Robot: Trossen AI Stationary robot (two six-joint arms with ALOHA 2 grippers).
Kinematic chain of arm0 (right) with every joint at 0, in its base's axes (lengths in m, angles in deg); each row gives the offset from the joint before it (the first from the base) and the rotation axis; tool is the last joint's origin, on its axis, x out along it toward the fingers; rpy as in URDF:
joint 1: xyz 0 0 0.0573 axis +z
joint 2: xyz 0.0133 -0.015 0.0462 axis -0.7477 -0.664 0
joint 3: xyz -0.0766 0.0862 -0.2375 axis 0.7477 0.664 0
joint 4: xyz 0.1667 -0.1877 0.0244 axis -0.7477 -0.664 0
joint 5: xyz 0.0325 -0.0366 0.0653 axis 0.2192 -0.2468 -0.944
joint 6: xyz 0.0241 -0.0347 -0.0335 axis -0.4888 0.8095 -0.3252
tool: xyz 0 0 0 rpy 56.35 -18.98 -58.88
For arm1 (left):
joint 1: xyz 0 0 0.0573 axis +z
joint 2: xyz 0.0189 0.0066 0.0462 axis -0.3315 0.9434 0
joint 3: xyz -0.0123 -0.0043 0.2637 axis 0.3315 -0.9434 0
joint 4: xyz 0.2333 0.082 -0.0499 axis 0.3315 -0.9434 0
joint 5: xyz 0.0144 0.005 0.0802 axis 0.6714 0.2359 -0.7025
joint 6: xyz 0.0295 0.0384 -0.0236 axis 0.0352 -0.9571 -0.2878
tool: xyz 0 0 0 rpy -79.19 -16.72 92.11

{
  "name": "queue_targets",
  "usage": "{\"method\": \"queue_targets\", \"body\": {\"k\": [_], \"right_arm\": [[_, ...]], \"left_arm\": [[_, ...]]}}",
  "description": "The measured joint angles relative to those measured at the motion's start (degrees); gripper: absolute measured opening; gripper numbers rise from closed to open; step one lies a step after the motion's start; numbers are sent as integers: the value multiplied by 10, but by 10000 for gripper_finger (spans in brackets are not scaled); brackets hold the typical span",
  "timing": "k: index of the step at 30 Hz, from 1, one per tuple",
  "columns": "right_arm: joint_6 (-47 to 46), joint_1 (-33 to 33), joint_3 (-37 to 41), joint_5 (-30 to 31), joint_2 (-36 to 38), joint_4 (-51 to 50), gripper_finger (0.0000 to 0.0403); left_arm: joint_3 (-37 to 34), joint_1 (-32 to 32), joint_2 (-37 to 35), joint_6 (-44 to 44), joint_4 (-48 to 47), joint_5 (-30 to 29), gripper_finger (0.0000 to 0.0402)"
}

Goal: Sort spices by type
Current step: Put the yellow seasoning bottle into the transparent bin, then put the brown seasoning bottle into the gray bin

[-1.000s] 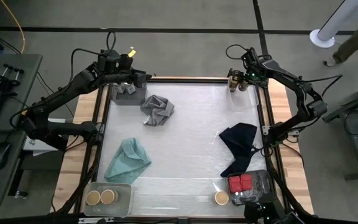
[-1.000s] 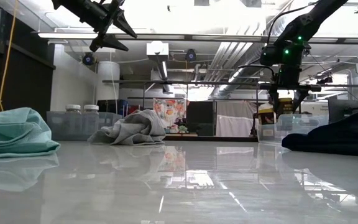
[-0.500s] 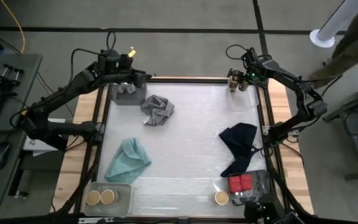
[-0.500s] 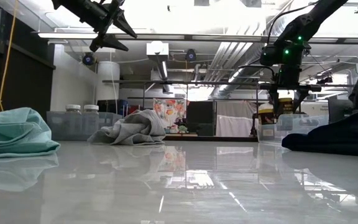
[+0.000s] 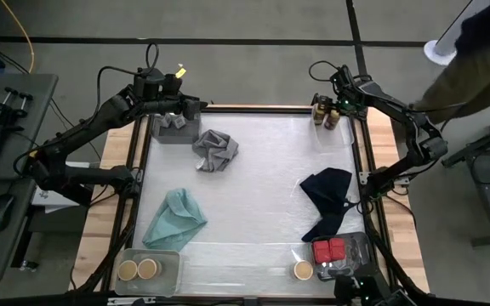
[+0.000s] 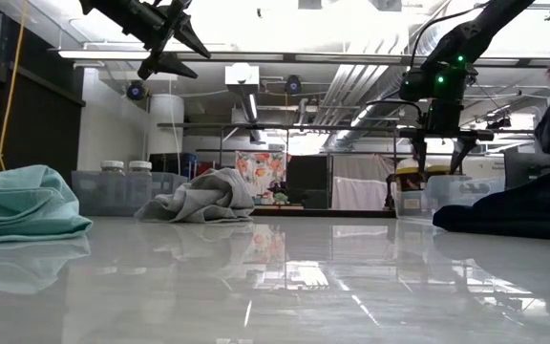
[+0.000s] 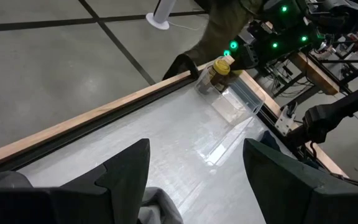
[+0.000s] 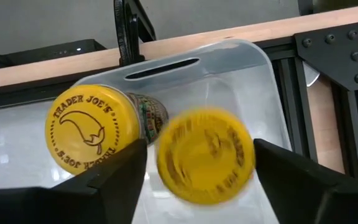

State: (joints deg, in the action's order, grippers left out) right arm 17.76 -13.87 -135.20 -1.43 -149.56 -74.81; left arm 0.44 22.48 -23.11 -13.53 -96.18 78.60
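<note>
My right gripper (image 5: 328, 109) (image 8: 201, 186) is open over a clear tray (image 8: 260, 62) at the table's far right corner. Two yellow-lidded jars are in that tray: one stands still (image 8: 95, 130), the other (image 8: 205, 155) is blurred and sits between my spread fingers, apart from them. My left gripper (image 5: 196, 104) (image 7: 194, 180) is open and raised by the far left corner, beside a tray with white-lidded jars (image 5: 173, 124). A near-left tray holds two tan-lidded jars (image 5: 137, 269). Another tan-lidded jar (image 5: 303, 270) stands next to red tins (image 5: 329, 250) in the near-right tray.
Three cloths lie on the table: grey (image 5: 215, 151), teal (image 5: 175, 219) and navy (image 5: 330, 200). A wooden rail (image 5: 253, 108) borders the far edge. A person (image 5: 475, 51) stands beyond the far right corner. The table's middle is bare white.
My right gripper has opened in place over the far-right tray. The yellow-lidded jar it held has dropped into the tray beside the other jar and is still moving. A person has come closer beyond the far right corner.
</note>
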Motion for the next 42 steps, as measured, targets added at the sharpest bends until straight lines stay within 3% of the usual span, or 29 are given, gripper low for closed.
{"method": "queue_targets", "body": {"k": [6, 17, 30, 36, 42], "right_arm": [[-1, 0, 0, 0, 0, 0, 320], [10, 0, 0, -12, 7, 0, 323], [-6, 5, 0, -32, 119, 34, 323], [4, 45, 0, -45, 183, 98, 323], [6, 129, 0, -43, 213, 184, 323]], "left_arm": [[0, 0, 0, 0, 1, 0, 245], [0, 0, 0, -9, 2, 0, 245], [0, 0, 0, 0, 2, 0, 245], [0, 0, 0, 1, 23, 7, 245], [0, -14, 0, 0, 91, 41, 245]]}}
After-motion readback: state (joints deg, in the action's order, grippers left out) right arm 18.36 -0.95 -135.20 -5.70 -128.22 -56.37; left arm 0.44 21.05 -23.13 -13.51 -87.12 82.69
